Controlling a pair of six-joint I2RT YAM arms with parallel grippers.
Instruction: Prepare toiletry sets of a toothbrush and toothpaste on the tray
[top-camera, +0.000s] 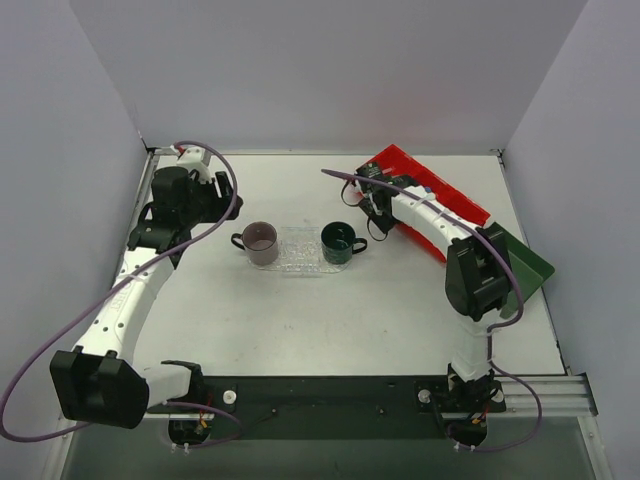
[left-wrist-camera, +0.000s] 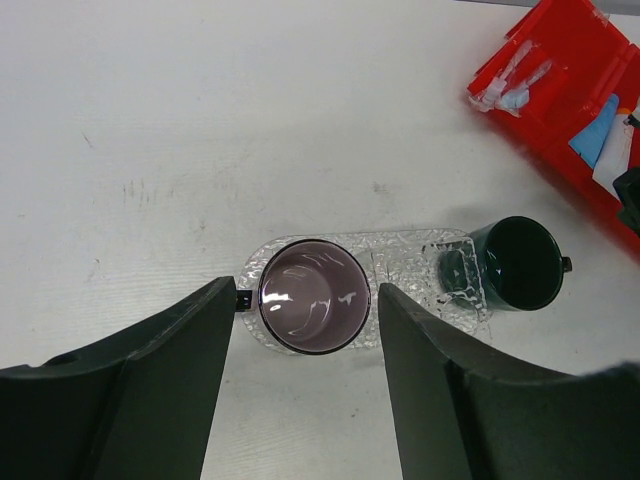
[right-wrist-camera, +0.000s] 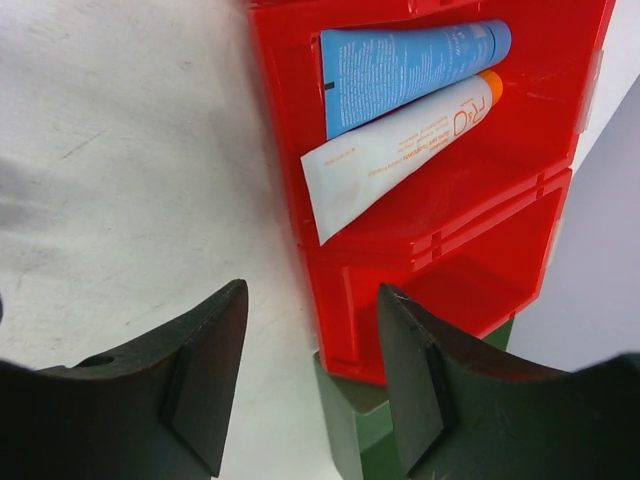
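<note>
White table (top-camera: 300, 320), faintly scuffed, and the clear tray (top-camera: 300, 252) lies flat at its middle. A mauve cup (top-camera: 261, 241) stands on the tray's left end. A dark mug (top-camera: 338, 243) is at the right end, on it or just off, hard to call. Far right, the red bin (top-camera: 400, 165) lies at an angle, its near end meeting a green tray (top-camera: 532, 265) at the table's right edge.

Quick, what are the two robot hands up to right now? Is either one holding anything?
Left hand: open, holding nothing, above the mauve cup.
Right hand: open, holding nothing, at the red bin.
</note>
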